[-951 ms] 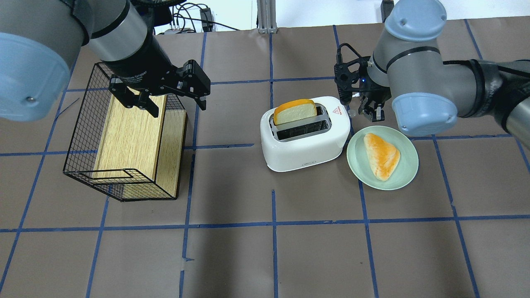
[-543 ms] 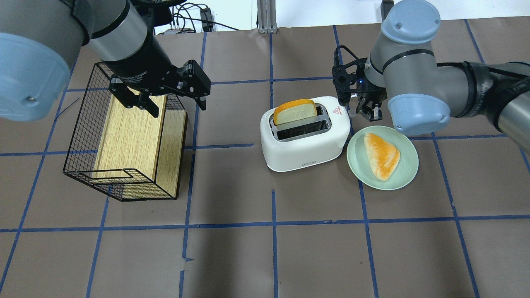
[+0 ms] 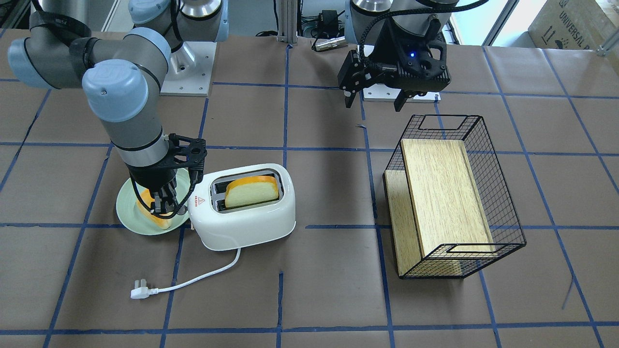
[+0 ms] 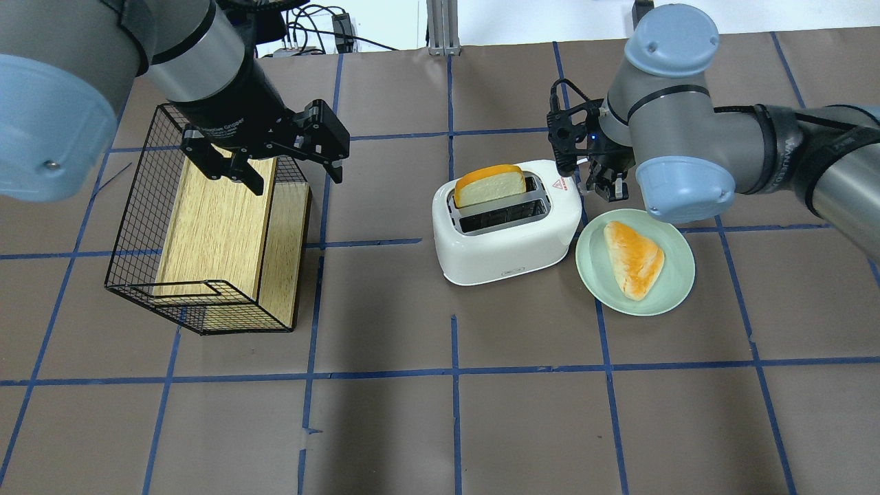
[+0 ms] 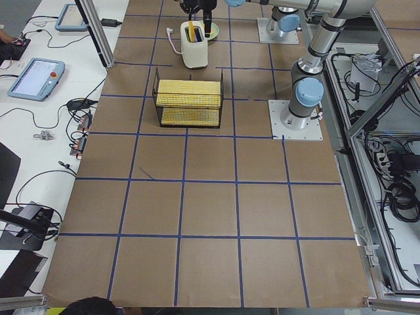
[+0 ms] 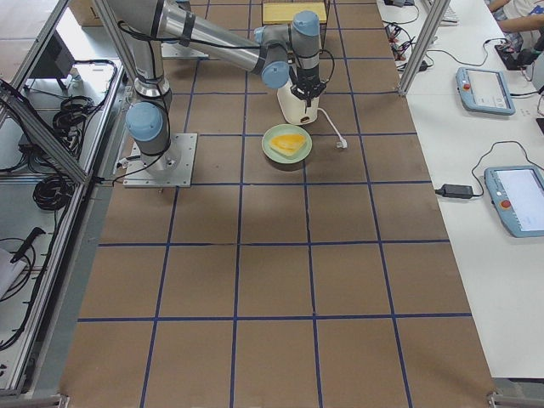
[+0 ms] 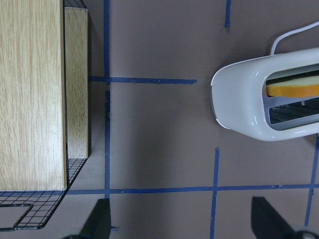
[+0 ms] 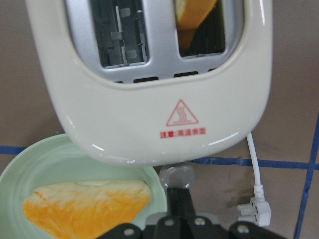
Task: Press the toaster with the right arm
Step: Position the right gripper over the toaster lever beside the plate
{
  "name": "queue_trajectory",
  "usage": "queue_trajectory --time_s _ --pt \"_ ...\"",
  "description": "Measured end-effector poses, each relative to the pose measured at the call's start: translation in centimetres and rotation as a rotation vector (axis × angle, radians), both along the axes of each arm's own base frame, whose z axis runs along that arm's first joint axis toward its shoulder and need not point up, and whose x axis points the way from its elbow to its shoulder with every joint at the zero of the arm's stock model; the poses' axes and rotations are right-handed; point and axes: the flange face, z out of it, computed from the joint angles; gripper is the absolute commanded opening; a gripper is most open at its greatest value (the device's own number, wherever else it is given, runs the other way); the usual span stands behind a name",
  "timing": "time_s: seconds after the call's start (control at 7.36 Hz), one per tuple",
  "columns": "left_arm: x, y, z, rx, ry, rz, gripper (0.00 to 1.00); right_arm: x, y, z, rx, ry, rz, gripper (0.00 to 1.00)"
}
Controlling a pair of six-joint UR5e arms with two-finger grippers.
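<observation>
The white toaster stands mid-table with its red triangle mark at the end facing my right gripper. An orange-crusted bread slice sticks up from one slot. My right gripper is shut and empty. It hangs low between the toaster's marked end and the green plate. In the right wrist view its tip is just behind the small grey round knob. My left gripper is open and empty above the wire basket's far end.
A green plate with a bread piece sits against the toaster's right side. A black wire basket holding a wooden board stands at the left. The toaster's white cord and plug lie on the operators' side.
My right arm has shifted slightly left, bringing its gripper closer to the toaster's marked end. The left arm, toaster and bread have not moved.
</observation>
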Motion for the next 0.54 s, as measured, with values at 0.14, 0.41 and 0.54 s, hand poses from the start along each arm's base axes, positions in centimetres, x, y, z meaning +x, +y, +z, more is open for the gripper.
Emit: queue_trajectory --time_s 0.14,0.41,0.54 --pt "0.0 0.0 0.0 0.000 0.000 0.000 1.00 0.1 -0.1 -0.2 0.000 0.000 0.003 0.01" --pt "0.0 0.0 0.0 0.000 0.000 0.000 1.00 0.2 -0.5 -0.8 0.000 -0.001 0.009 0.01" --pt "0.0 0.0 0.0 0.000 0.000 0.000 1.00 0.2 -0.7 -1.2 0.002 -0.002 0.010 0.01"
